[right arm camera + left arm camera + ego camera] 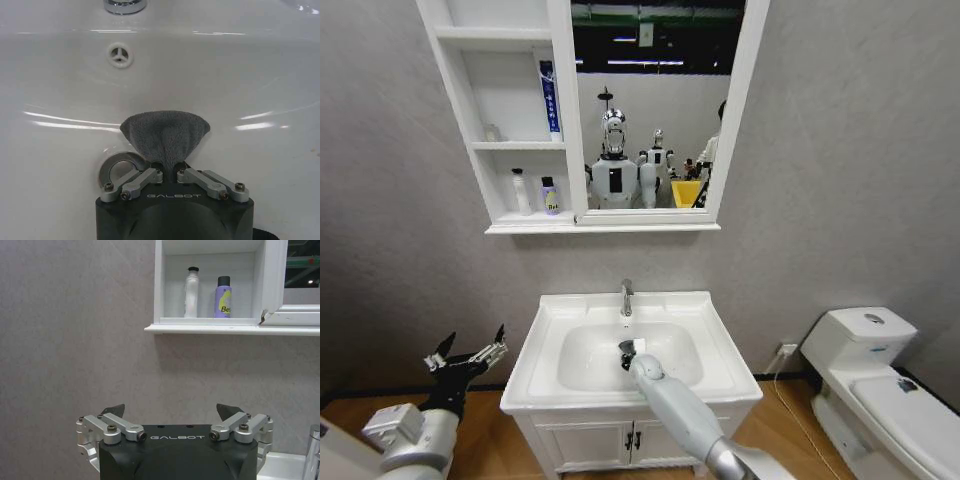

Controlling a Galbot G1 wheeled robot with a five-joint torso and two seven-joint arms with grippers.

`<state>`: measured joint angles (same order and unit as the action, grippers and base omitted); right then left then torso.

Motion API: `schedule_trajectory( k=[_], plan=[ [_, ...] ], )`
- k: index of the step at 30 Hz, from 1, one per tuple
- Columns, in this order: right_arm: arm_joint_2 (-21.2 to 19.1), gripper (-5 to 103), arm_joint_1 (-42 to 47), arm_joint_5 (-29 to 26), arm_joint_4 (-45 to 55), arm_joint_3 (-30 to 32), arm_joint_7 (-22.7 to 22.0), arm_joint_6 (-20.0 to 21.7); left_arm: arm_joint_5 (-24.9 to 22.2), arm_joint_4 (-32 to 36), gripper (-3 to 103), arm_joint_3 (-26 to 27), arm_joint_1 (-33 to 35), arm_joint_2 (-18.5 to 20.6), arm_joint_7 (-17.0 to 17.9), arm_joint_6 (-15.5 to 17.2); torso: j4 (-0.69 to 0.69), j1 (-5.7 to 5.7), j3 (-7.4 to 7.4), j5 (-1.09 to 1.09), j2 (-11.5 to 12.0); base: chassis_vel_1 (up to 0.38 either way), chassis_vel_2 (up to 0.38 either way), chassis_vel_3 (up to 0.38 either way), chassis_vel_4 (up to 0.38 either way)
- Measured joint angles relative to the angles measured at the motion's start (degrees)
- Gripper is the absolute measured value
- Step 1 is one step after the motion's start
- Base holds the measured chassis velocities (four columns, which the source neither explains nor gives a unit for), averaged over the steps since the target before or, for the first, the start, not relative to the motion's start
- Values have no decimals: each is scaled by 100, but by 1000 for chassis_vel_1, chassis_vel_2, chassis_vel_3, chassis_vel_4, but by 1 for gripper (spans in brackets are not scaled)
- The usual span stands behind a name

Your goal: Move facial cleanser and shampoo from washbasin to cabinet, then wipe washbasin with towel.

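We see the right arm reaching forward and down into the washbasin [720, 372], a white glossy ceramic rectangle with a smooth oval bowl. The right gripper [170, 165] is low in that bowl, clenched on the towel [166, 134], a small dark grey cloth with a soft, fuzzy pile that fans out from between the metal fingers [134, 180]. The towel lies against the bowl's floor, just beside the round chrome drain ring [112, 167] and below the overflow hole [119, 54] and the chrome tap [627, 297].

The left arm is held off the washbasin's left side, and the left gripper [470, 352] has its pincer spread wide, grasping nothing, aimed up at the grey wall.

Above the washbasin hangs the white cabinet [510, 226] with its mirror panel. On its lowest shelf stand a white bottle [191, 292] and a purple bottle [224, 297] with a black cap, side by side.
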<state>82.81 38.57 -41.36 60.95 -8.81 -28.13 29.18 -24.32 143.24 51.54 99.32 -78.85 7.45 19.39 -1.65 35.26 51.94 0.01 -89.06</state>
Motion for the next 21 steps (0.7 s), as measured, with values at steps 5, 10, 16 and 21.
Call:
schedule_trajectory(
  k=[5, 10, 16, 21],
  plan=[
    [-273, 8, 89, -145, 290, 25, -62, 56, 0, 0, 100, 0, 0, 0, 0, 0, -1, 0, 0, 0, 0, 0, 0, 0, 0],
    [-284, 8, 98, -184, 317, 38, -70, 66, 0, 0, 100, 0, 0, 0, 0, 0, 0, 0, 0, -1, 0, 0, 0, 0, 0],
    [-90, 8, 80, -98, 134, 12, -40, 32, 0, 0, 100, 0, 0, 0, 0, 0, 0, 0, 0, -2, 0, 0, 0, 0, 0],
    [200, 8, 23, 94, -132, -44, 48, -65, 0, 0, 100, 0, 0, 0, 0, 0, 0, 0, 0, -2, 0, 0, 0, 0, 0]
  ],
)
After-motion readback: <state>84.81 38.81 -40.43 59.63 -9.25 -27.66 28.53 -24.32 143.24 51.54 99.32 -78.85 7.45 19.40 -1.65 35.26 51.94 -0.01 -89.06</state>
